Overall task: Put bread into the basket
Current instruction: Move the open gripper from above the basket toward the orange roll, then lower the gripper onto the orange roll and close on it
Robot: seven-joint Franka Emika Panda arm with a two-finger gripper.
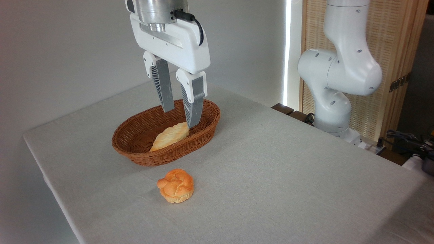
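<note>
My arm is glossy white, built of rounded joint housings dotted with small dark screw holes. Its wrist ends in a brushed silver cylinder with a black cable plugged in. My pincer has a boxy white body and two grey ribbed fingers in white mounts.
</note>
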